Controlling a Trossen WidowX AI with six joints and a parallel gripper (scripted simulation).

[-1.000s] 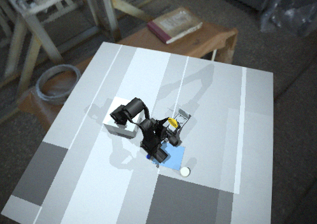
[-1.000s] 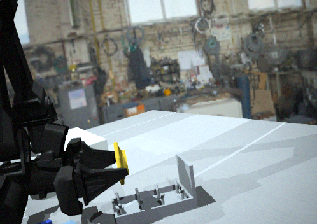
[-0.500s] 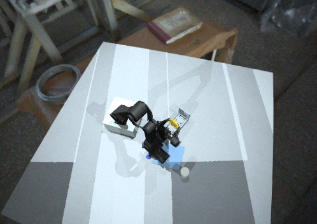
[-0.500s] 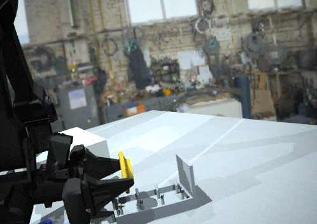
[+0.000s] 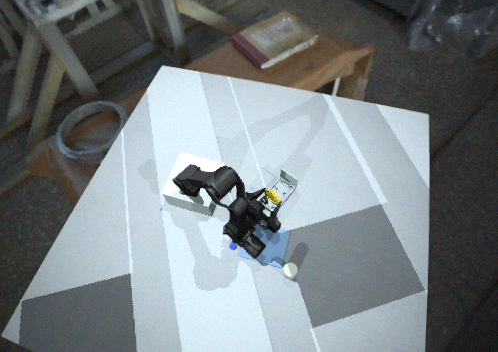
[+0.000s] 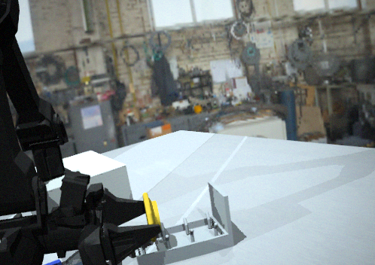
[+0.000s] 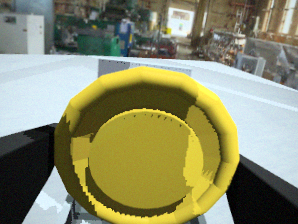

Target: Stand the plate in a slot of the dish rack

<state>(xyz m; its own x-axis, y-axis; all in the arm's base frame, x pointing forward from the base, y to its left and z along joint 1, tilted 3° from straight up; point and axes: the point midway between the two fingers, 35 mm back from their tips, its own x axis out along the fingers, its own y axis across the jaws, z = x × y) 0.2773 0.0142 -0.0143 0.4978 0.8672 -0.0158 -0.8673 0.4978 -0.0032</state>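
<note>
- A black robot arm is reaching across a pale table toward a small grey dish rack (image 6: pixel 203 236).
- Its gripper (image 6: pixel 152 218) is squeezing a yellow plate (image 6: pixel 151 209) between two dark fingers (image 6: pixel 128 207), which are standing fairly wide because the plate is filling the gap.
- The plate is standing on edge, upright, with its face turned toward the wrist camera (image 7: pixel 148 152).
- In the side view, the plate is hanging at the near end of the rack, just above the first short rails (image 6: pixel 186 226).
- The rack is stretching away from the gripper, ending in a taller back wall (image 6: pixel 220 209).
- The plate's flat face is sitting crosswise to the rack's length, so it probably needs only lowering between the rails.
- Whether the bottom edge is already touching the rack cannot be told.
- A blue mat (image 5: pixel 275 245) and a small white ball (image 5: pixel 289 270) are lying nearby.
</note>
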